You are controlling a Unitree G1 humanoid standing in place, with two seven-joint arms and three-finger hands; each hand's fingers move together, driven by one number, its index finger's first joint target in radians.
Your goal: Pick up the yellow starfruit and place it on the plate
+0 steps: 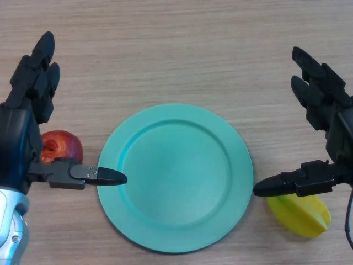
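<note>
Right of the teal plate (pixel 175 178), on the table (pixel 176 49): yellow starfruit (pixel 300 213), just under right hand (pixel 325 130), fingers spread, untouched. Left hand (pixel 27 127) likewise spread, above a red apple (pixel 62 147) beside plate's left rim.

Red apple on a wooden table

A round, glossy red apple (pixel 62 146) is seen lying on the light brown wood-grain table (pixel 176 49), toward the left side of the view, its stem hollow turned up and partly hidden.

A light wood-grain table (pixel 176 49) fills the whole view.
</note>
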